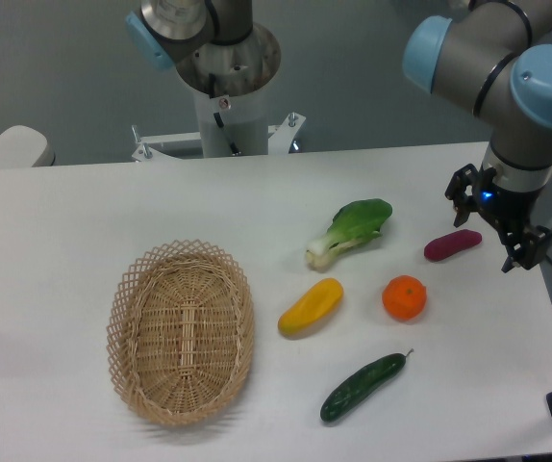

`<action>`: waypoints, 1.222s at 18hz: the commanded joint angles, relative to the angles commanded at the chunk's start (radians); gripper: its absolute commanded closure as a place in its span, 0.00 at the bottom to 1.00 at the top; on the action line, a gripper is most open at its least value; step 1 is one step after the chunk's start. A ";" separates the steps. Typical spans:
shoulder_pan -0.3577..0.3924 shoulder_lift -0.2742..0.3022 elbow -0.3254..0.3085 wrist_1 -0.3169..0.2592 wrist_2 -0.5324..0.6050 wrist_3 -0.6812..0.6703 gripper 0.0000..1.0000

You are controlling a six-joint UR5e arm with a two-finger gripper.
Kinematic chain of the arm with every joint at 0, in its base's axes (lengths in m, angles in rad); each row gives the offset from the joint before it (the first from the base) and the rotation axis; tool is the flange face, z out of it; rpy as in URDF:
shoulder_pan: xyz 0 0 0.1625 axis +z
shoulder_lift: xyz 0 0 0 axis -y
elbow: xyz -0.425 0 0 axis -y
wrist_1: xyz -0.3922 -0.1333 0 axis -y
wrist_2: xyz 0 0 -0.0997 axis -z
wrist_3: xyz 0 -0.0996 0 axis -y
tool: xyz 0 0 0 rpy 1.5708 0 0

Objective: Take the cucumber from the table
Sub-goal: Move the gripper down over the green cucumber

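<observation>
The cucumber (363,386) is slim, dark green and slightly curved. It lies on the white table (55,241) near the front right, with its thin stem tip pointing up and right. My gripper (493,225) hangs at the far right, well above and behind the cucumber and close to the purple vegetable (452,244). Its two black fingers are spread apart and hold nothing.
A wicker basket (181,330) sits at the front left. A yellow vegetable (311,307), an orange (404,297) and a leafy bok choy (350,231) lie between the basket and my gripper. The table's right edge runs just past the gripper.
</observation>
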 joint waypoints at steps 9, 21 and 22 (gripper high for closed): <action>-0.086 -0.020 0.009 0.006 -0.005 -0.250 0.02; -0.285 -0.167 -0.006 0.149 0.002 -0.768 0.00; -0.294 -0.182 -0.006 0.161 0.002 -0.769 0.00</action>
